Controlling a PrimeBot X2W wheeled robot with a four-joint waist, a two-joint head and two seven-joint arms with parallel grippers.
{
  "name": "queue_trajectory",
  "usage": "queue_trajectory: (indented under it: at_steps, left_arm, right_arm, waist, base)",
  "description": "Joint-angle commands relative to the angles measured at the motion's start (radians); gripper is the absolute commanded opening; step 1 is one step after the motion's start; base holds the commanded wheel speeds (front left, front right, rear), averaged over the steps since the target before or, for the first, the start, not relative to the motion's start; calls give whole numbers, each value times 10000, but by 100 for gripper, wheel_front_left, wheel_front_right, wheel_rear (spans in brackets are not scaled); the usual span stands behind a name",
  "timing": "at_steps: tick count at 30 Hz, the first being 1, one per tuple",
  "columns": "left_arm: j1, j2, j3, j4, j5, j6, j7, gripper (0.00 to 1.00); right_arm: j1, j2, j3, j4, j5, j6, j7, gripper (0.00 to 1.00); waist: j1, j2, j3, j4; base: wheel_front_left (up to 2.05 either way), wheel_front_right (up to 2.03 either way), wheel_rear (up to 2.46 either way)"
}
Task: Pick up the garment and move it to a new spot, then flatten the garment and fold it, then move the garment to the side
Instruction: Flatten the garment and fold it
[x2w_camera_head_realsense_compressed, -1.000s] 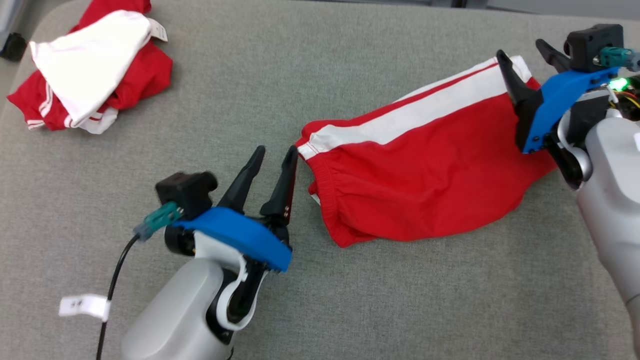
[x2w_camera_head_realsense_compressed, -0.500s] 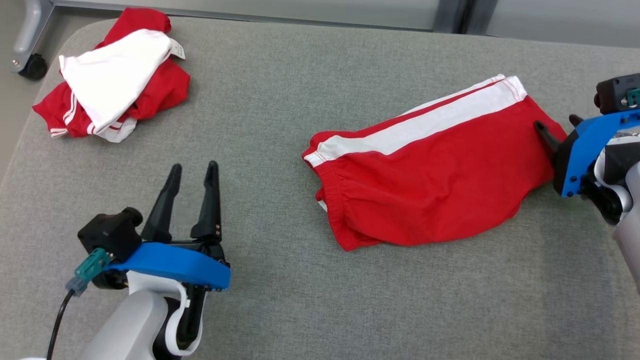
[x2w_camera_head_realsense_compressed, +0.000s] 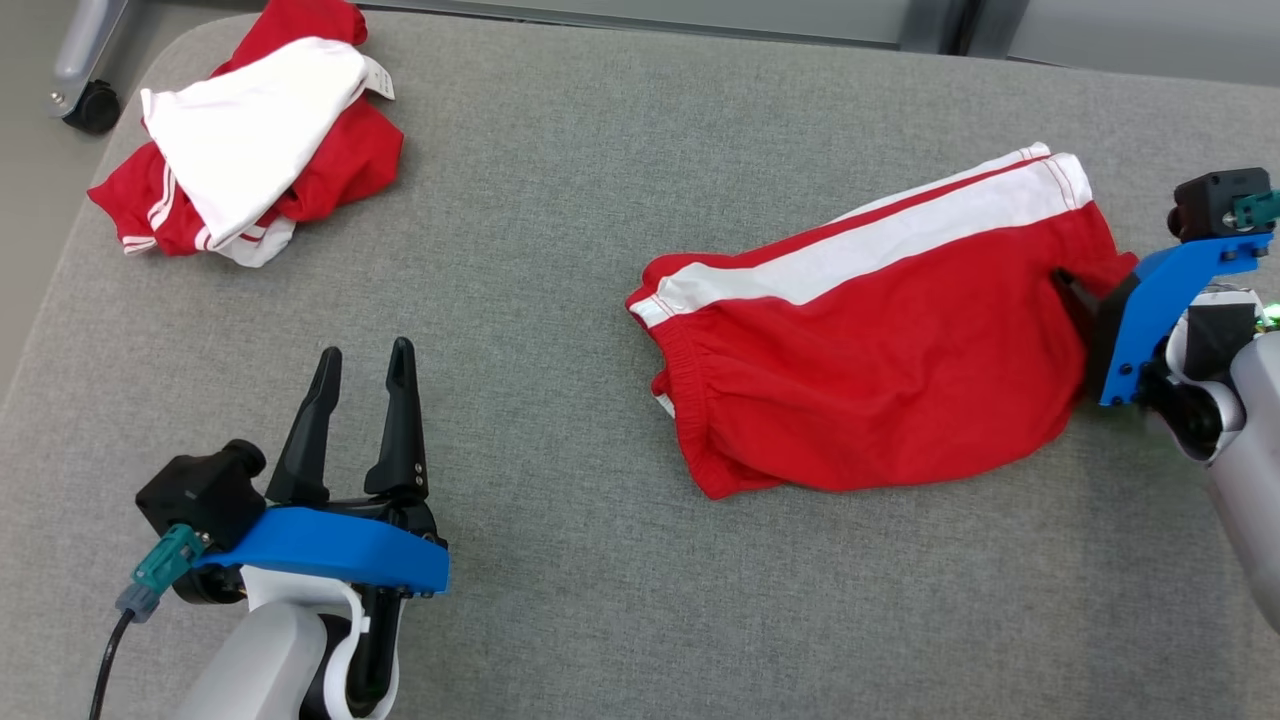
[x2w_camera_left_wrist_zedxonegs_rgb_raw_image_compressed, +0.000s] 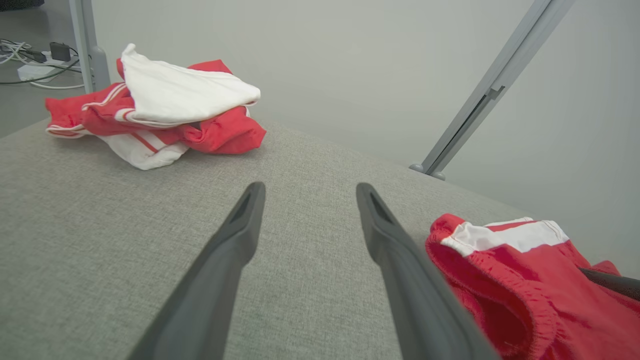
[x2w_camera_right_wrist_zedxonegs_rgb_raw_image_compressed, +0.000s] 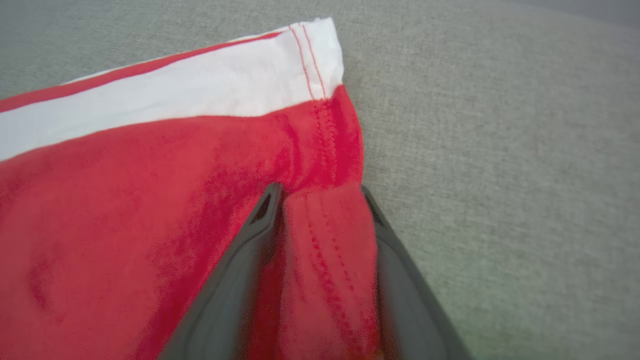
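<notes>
Tool, right (x2w_camera_right_wrist_zedxonegs_rgb_raw_image_compressed: 320, 189): its fingers stand on either side of a bunched fold of hem (x2w_camera_right_wrist_zedxonegs_rgb_raw_image_compressed: 327, 235), with cloth touching both. I cannot tell whether the pinch is firm.
Garment (x2w_camera_right_wrist_zedxonegs_rgb_raw_image_compressed: 125, 215): red shorts lie flat on the grey bench (x2w_camera_right_wrist_zedxonegs_rgb_raw_image_compressed: 500, 150), spreading left from this tool's tips. The white stripe (x2w_camera_right_wrist_zedxonegs_rgb_raw_image_compressed: 175, 105) lies just beyond them.
Step in hand: probably securing the leg-end corner, either to fold the garment or to shift it aside.
Doing it well: pinch every layer of the hem, keep the tips low to the bench, and lift slowly so the fold does not slip out.
Tool, left (x2w_camera_head_realsense_compressed: 366, 347): the jaws are wide apart and empty over bare bench. The waistband end lies off to its right, apart from it.
Further out: a heap of clothes (x2w_camera_head_realsense_compressed: 250, 160) lies ahead-left of the left tool, well apart.
</notes>
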Motion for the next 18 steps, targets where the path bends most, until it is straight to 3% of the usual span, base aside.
queue_trajectory:
  at_steps: [1,8,18]
  left_arm:
    - [130,-45,107,-69,159,-54,-65,100]
    - [293,-168,169,-200,549,-57,-70,100]
    - [602,-344,18,-184,1030,70,-74,100]
  right_arm:
    - [197,231,103,49,55,31,-145,0]
    - [434,222,-47,-251,399,18,-1132,0]
    - [2280,256,-176,-1267,933,18,-2541,0]
  waist:
    - [1,0,-45,-38]
    - [1,0,-456,-530]
    - [1,0,-1060,-1860]
  base:
    - [0,0,0]
    - [0,0,0]
    - [0,0,0]
